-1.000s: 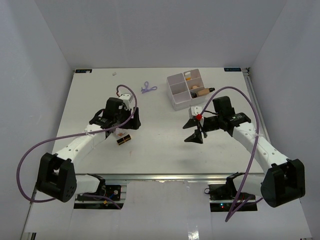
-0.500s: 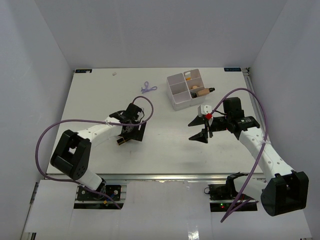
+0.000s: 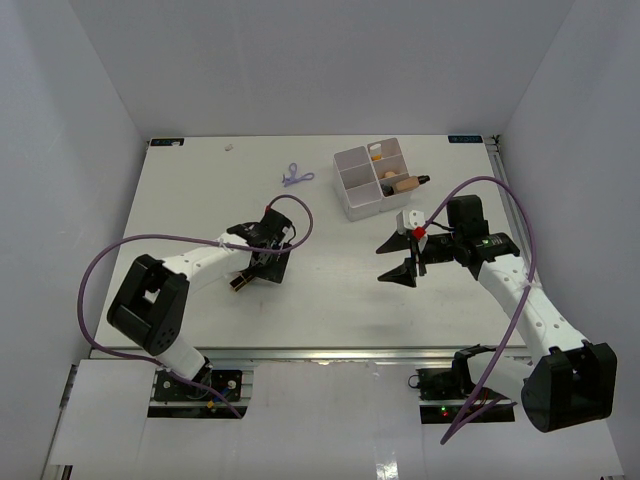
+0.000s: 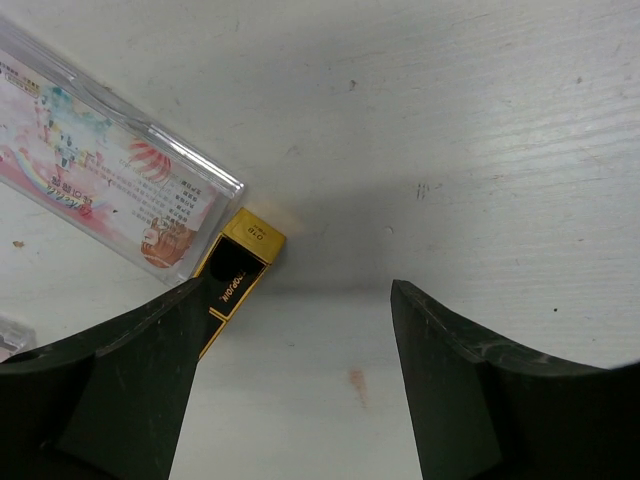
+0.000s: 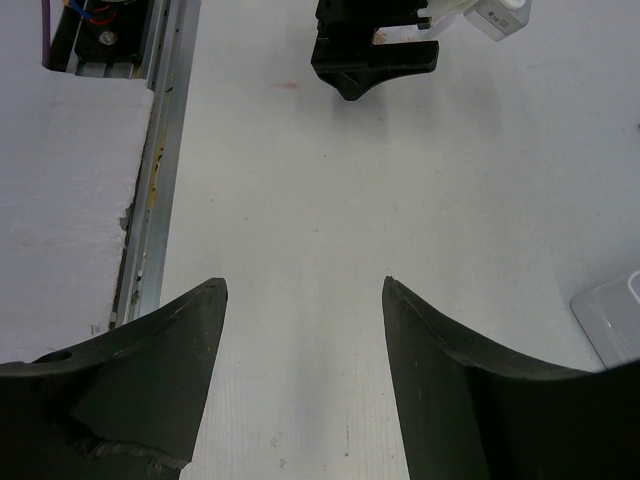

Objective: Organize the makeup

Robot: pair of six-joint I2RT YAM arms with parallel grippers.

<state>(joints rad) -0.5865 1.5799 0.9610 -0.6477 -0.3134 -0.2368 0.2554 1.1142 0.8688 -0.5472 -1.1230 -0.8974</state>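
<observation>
Well apart stand the fingers (image 4: 130,380) of the left gripper (image 4: 298,295), released, with only bare table (image 4: 450,120) between them; a black-gold lipstick (image 4: 236,280) lies flat just beside the tip of the finger on the wrist view's left side, its far part hidden behind that finger; its gold-edged end points past the corner of a clear case with a printed pink label (image 4: 110,170), which lies flat on the table close against it, though whether the two touch cannot be told.

The right gripper (image 5: 305,290) is likewise released, its dark fingers spread over bare tabletop and grasping nothing; from its wrist camera the left gripper shows across the table, with the clear case beside it.

Further out, the white four-compartment box (image 3: 362,212) sits toward the far right of the table, turned at an angle, with the right gripper near its near side and not touching it; the far right compartment holds an orange white-capped tube (image 3: 376,153); the near right compartment holds a beige dark-capped bottle (image 3: 405,184) lying on its side, its dark cap reaching past the rim; something peach-coloured sits beside the bottle, too small to name.

A lilac clip (image 3: 296,177) lies on the table left of the box, well apart from both grippers; a tiny pale item (image 3: 229,147) rests near the far edge.
</observation>
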